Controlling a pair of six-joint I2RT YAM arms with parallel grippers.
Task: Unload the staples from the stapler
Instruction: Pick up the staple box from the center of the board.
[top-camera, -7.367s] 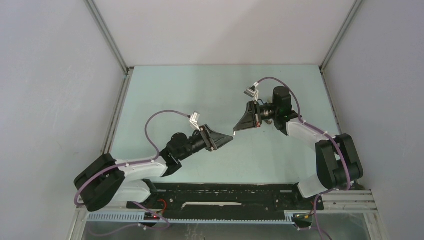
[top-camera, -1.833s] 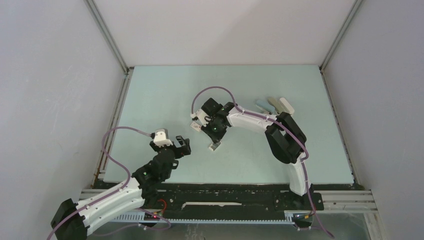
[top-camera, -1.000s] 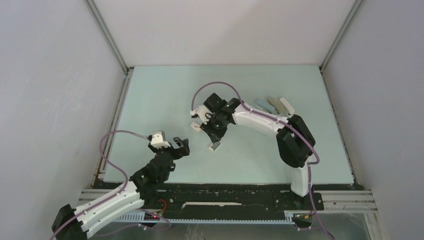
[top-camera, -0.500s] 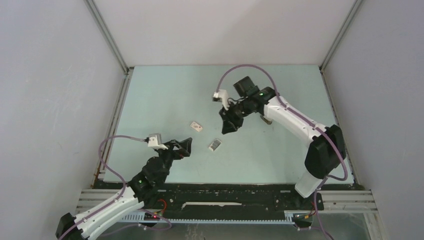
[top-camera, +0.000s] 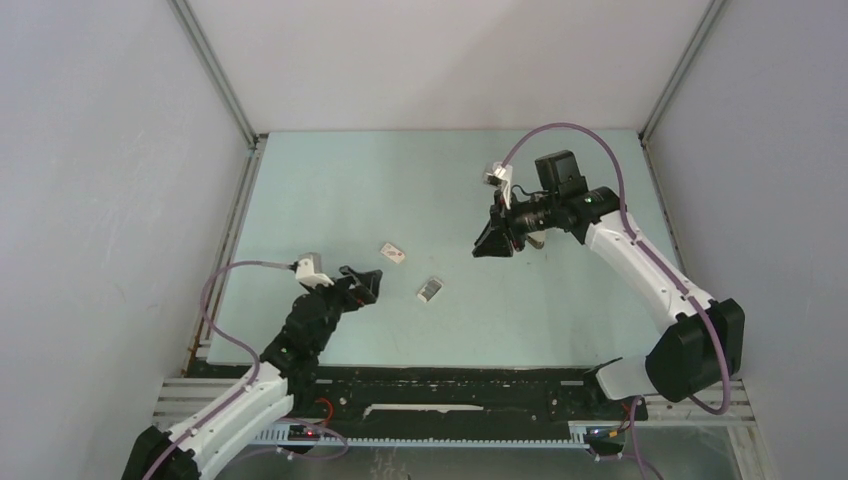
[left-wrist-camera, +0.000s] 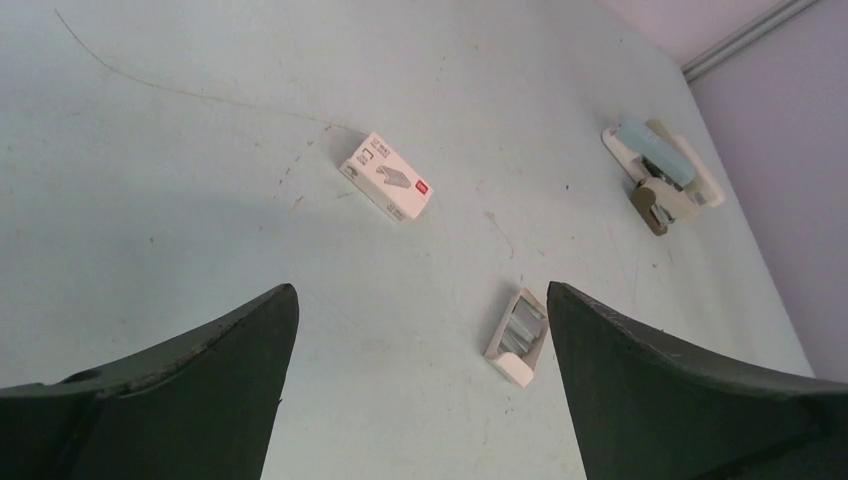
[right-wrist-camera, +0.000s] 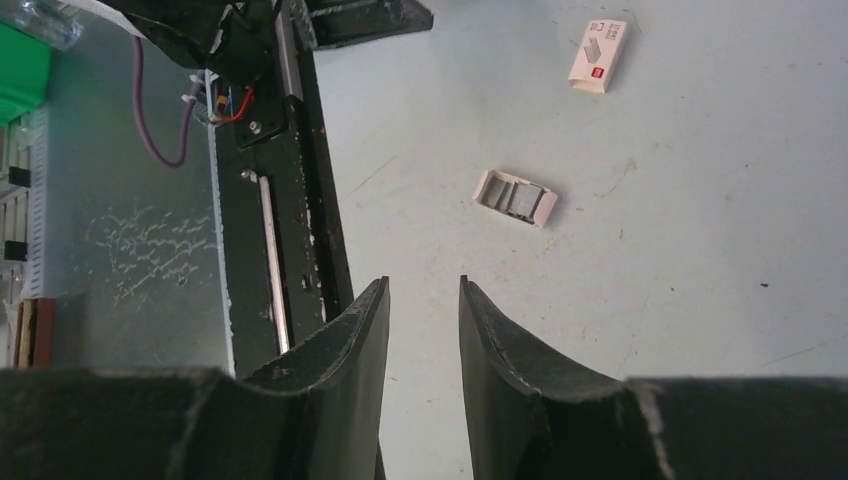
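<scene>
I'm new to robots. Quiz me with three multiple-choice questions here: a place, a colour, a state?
1. The open tray of staples lies, compared with the closed white box: A nearer the arms' bases; B on top of it; C inside it.
2. The table is: A red; B pale green; C black.
3. The left tool is: A shut on the stapler; B shut on a box; C open, empty.
Answers: 1A, the overhead view shows it closer in; 2B, seen on its bare surface; 3C, jaws wide apart, nothing between.
</scene>
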